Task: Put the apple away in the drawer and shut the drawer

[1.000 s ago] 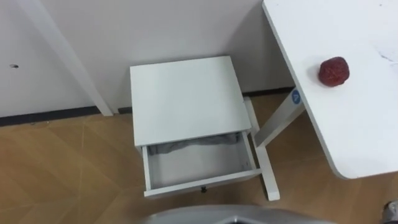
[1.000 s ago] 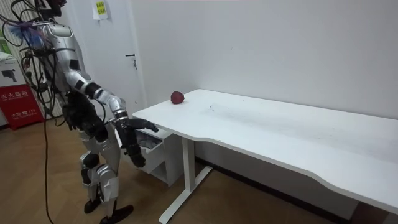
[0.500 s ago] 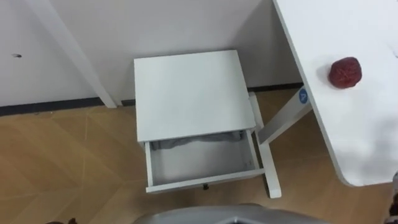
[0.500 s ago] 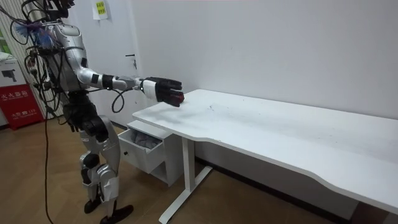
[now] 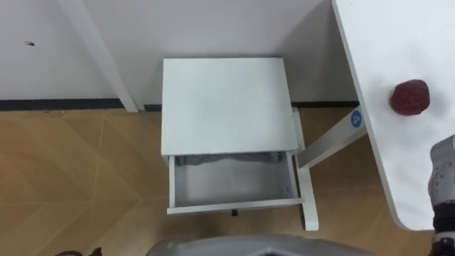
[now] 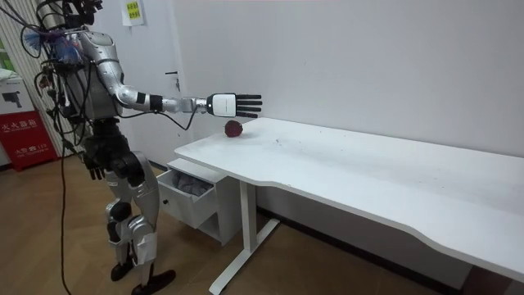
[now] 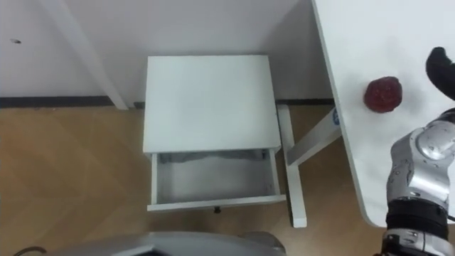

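Red apple (image 7: 383, 94) just beside right hand (image 6: 228, 104)

Apple (image 5: 410, 97) on table (image 5: 377, 43), right of drawer (image 5: 231, 186)

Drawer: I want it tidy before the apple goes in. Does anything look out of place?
A crumpled grey cloth lies bunched along the back of the open drawer, under the cabinet top. Nothing else looks spilled, askew or damaged.

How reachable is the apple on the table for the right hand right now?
Probably yes. The right hand hovers open just above the apple, which sits alone near the edge of the table. Nothing lies between them.
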### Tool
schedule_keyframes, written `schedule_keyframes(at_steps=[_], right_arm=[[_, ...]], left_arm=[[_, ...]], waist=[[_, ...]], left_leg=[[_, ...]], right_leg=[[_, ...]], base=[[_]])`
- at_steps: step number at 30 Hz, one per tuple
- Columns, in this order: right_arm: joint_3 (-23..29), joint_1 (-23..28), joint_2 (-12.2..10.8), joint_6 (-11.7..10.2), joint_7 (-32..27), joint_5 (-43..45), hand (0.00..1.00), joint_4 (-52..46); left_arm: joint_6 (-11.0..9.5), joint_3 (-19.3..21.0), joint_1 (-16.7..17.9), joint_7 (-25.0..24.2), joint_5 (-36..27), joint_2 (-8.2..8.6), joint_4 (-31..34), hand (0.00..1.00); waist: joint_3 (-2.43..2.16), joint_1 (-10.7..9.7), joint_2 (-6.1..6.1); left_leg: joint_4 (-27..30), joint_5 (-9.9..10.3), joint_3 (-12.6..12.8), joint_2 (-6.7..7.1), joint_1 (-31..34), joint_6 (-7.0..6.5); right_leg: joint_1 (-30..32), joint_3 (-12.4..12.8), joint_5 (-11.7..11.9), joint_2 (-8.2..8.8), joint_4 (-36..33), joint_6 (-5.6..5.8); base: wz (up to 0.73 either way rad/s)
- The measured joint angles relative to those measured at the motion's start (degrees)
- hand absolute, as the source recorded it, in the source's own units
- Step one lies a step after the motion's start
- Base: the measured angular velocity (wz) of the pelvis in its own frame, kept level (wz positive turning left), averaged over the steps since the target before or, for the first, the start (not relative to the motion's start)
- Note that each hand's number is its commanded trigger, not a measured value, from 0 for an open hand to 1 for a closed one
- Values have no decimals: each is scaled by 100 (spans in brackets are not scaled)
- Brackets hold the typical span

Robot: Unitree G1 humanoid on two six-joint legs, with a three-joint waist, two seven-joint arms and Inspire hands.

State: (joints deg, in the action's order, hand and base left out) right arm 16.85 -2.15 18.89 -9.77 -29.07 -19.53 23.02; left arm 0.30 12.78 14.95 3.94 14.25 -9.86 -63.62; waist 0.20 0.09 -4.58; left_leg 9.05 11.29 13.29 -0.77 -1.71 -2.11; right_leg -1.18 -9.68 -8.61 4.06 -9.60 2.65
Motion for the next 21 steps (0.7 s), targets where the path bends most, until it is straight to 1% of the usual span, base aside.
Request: schedule_keyframes(at_steps=[1,3,7,8,11,13,15,19,21], right_arm=[[-17,0,0,16,79,28,0,28],[-32,-1,0,125,337,228,0,128],[-33,-77,0,130,618,618,0,333],[-33,-111,0,163,687,674,0,373],[-35,-116,6,183,835,764,0,381],[-35,-116,30,184,930,761,0,409],[-39,-117,113,215,1085,760,0,528],[-39,-117,128,231,1220,760,0,542],[-39,-116,128,231,1336,760,0,563]], left_arm=[[0,0,-1,-1,0,0,5,0],[1,4,4,-1,0,0,23,0],[16,4,24,-1,-1,2,25,0],[17,5,24,-1,0,9,27,0],[16,6,70,-2,48,9,63,0],[16,6,87,-1,44,8,78,0],[16,6,91,-1,44,8,93,0],[16,6,129,-1,44,8,126,0],[15,25,131,-1,43,7,157,0]], waist=[[2,16,-3],[10,45,-15],[11,68,-15],[12,76,-15],[14,119,-10],[14,106,-10],[10,119,-11],[3,128,-5],[-14,124,-7]], left_leg=[[3,0,-6,0,4,0],[7,0,-68,0,17,0],[37,0,-113,0,7,0],[41,0,-112,0,5,0],[45,0,-129,-1,6,1],[48,0,-138,-4,4,1],[51,0,-149,-3,8,1],[52,0,-149,-3,10,1],[52,0,-151,-2,9,1]], right_leg=[[0,-4,0,1,1,0],[-7,-60,0,4,-2,0],[-48,-128,0,11,0,0],[-53,-141,0,14,0,0],[-63,-187,0,14,0,0],[-70,-207,0,15,0,0],[-75,-221,0,16,-4,0],[-74,-222,0,15,-4,0],[-75,-224,0,15,-1,0]], base=[[4],[11],[7],[0],[0],[2],[0],[0],[0]])
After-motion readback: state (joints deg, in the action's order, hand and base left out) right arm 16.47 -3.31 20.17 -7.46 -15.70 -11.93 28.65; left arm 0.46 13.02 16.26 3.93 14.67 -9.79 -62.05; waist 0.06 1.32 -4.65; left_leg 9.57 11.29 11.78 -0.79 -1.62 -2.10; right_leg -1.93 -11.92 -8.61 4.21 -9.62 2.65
